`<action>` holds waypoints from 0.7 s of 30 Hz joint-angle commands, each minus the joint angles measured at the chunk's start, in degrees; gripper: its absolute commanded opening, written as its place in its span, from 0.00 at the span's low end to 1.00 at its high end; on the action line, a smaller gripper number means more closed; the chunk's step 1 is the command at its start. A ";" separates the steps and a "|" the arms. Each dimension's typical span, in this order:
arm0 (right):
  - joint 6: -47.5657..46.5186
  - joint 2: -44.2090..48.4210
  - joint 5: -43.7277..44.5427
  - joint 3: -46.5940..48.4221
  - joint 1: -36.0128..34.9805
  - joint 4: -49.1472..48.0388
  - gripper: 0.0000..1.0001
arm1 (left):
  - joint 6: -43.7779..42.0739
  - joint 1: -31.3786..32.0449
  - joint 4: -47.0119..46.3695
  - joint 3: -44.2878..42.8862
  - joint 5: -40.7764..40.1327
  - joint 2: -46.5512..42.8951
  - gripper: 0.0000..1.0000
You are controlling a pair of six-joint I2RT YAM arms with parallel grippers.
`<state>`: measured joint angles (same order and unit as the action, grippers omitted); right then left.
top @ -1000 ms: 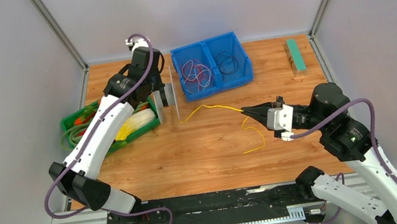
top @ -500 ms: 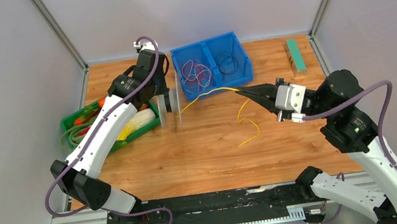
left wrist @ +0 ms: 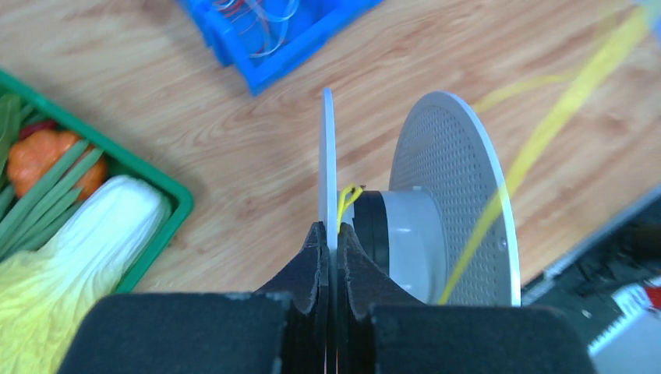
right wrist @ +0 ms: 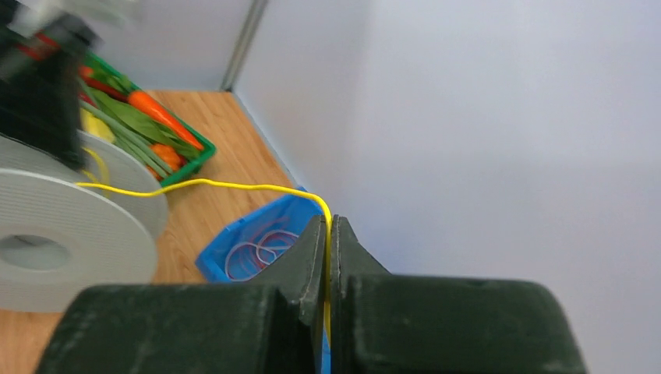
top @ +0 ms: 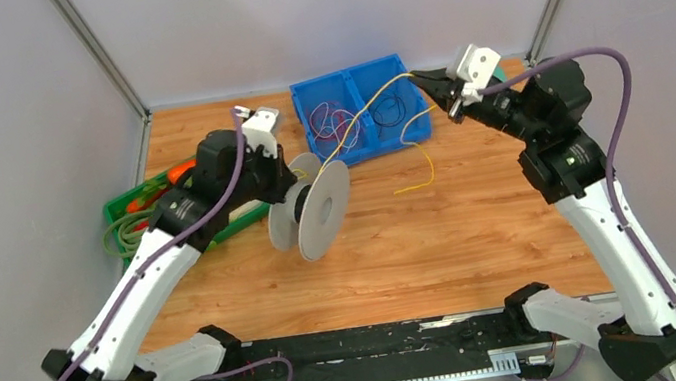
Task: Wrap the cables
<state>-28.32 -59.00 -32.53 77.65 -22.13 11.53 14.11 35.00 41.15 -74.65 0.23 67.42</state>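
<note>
Cable: the yellow cable (top: 358, 117) ran in one fairly straight span from the spool (top: 321, 208) over the middle of the counter, up toward the far right corner.
Cable end: a small loop sat at the hub, just beside the thin flange.
Loose tail: past your right gripper (top: 421, 83) the rest hung down and curled onto the wood just in front of the blue bin (top: 388, 143).
Look: thin, bright, string-like; limp in the tail and only lightly tensioned in the span.
Right gripper: pinched shut on the cable, held high over the far edge beside the bin.
Left gripper (left wrist: 329, 234): clamped flat on the spool's thin flange, holding the spool with that flange toward the green tray (left wrist: 178, 204) at the left edge.
Key relation: the cable's long axis pointed from the hub away and to the right. Your right gripper was the arm on it, with the spool to its left and nearer you.
Judgement: the span seemed to cross the perforated flange's rim, so you would likely need to bring it in line with the gap between the flanges before winding.
</note>
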 commanded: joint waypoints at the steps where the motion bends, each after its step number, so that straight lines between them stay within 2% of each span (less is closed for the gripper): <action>1: 5.37 -1.99 -2.79 1.37 8.40 -3.18 0.00 | -4.44 -2.57 -9.68 2.14 18.72 -8.78 0.00; 8: 7.49 -5.94 -6.92 -1.44 19.13 -3.80 0.00 | 0.12 -8.63 -12.75 0.74 38.76 -13.45 0.00; 13: 7.31 -8.58 -8.60 -4.78 24.67 -3.97 0.00 | 13.11 -11.88 -22.75 -2.51 47.74 -12.93 0.00; 21: 6.78 -8.67 -10.97 -10.84 24.94 -2.83 0.00 | 40.71 -19.96 -44.65 -4.62 46.10 -9.94 0.00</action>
<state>-20.88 -67.77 -48.10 69.30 0.54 10.52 36.25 18.81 12.91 -74.74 41.32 57.54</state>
